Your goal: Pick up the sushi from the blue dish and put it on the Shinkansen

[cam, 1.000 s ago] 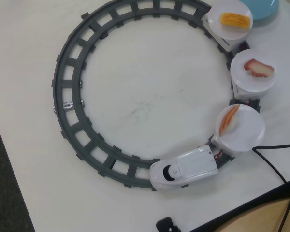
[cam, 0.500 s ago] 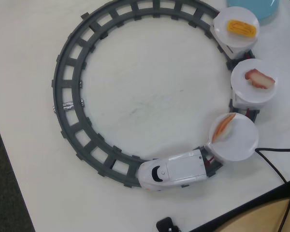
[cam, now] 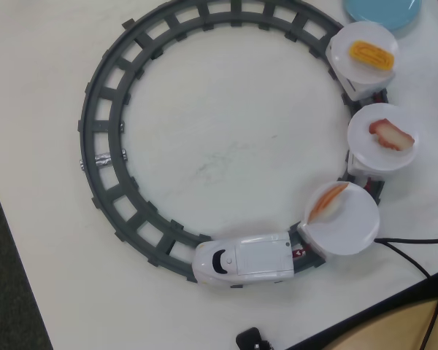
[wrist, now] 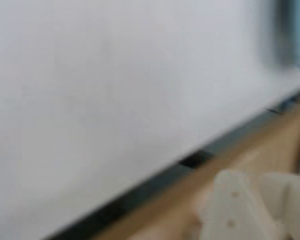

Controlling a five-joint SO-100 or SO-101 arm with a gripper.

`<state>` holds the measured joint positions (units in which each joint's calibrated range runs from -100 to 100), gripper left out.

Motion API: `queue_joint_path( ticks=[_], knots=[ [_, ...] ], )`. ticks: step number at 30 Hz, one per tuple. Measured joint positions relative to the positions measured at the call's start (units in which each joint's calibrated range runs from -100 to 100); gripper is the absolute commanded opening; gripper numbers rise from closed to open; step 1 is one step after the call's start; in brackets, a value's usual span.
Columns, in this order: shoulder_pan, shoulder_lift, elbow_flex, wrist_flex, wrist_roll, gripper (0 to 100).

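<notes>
In the overhead view the white Shinkansen point(cam: 242, 260) sits on the lower part of the track, nose pointing left. The sushi point(cam: 328, 200), orange with pale stripes, lies at the left rim of the round white plate on the first car point(cam: 341, 219). Only part of the blue dish point(cam: 383, 10) shows, at the top right edge, and that part is bare. The arm does not appear in the overhead view. The wrist view is blurred: cream parts of my gripper point(wrist: 262, 202) show at the bottom right over white tabletop and a wooden edge. Its jaws cannot be made out.
A dark grey circular track point(cam: 102, 157) lies on the table. Two more car plates carry a yellow egg piece point(cam: 372, 52) and a red-and-white piece point(cam: 390, 135). A black cable point(cam: 412, 251) runs at the right, near the table's edge point(cam: 365, 317). A small black object point(cam: 250, 340) sits at the bottom.
The train has run along the track, its nose moving left along the bottom and the three cars following. The salmon piece stays on the first car's plate.
</notes>
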<state>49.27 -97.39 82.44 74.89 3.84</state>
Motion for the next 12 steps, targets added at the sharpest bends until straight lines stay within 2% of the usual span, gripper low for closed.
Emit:
queue_joint_path(
  ticks=[12],
  knots=[
    [4.8, -1.6, 5.4, -1.0, -0.2, 2]
  ],
)
